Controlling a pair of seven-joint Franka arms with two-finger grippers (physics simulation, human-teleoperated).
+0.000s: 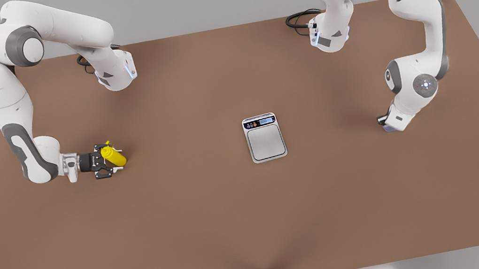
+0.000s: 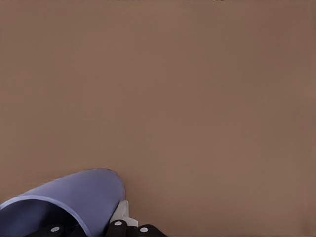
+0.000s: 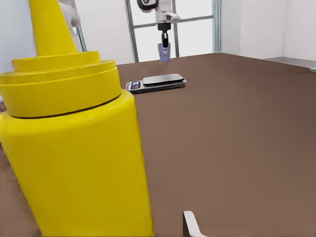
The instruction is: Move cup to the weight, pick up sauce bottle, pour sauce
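Pinches the cup (image 2: 74,197) by its wall with the left gripper (image 2: 88,229), fingers closed one inside and one outside, at the front view's right, well apart from the weight (image 1: 264,138) — probably to keep the mouth clear. Straddles the sauce bottle (image 1: 114,157) with the right gripper (image 1: 106,160), fingers spread and unclosed — seemingly staged for pickup.

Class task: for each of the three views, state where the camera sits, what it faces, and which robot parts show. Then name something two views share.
Front: high above the table, looking down; both arms show.
Left wrist: on the arm at the front view's right, facing table and cup; left gripper partly shows.
Right wrist: low beside the bottle, facing the scale; one fingertip shows.
Shared: front and right wrist both show scale and bottle.
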